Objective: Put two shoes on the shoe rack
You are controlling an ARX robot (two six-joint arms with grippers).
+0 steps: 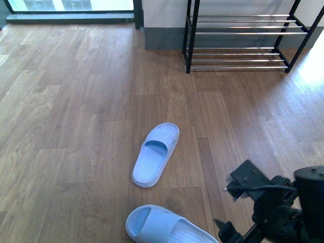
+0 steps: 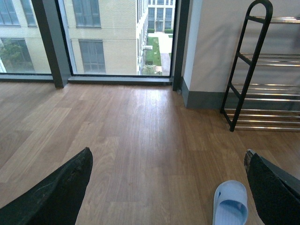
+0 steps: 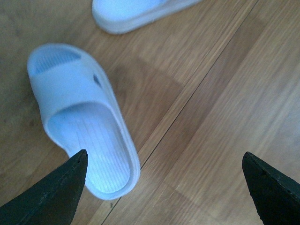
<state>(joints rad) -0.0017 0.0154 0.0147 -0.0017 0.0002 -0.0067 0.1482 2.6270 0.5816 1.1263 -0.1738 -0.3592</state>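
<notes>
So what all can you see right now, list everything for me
Far slide: one, light blue, mid-floor, between the robot and the rack.
Near slide: one, light blue, on the floor close to the robot, by the right gripper.
Shoe rack: one, black frame with chrome bars, against the far wall; shelves in view bare.
Floor: brown wood planks.
Window: one, dark-framed, far left.
Wall: white with grey skirting.
Right arm: black, low beside the near slide.
Left gripper: black, open, holding nothing.
Right gripper: black, open, holding nothing.
</notes>
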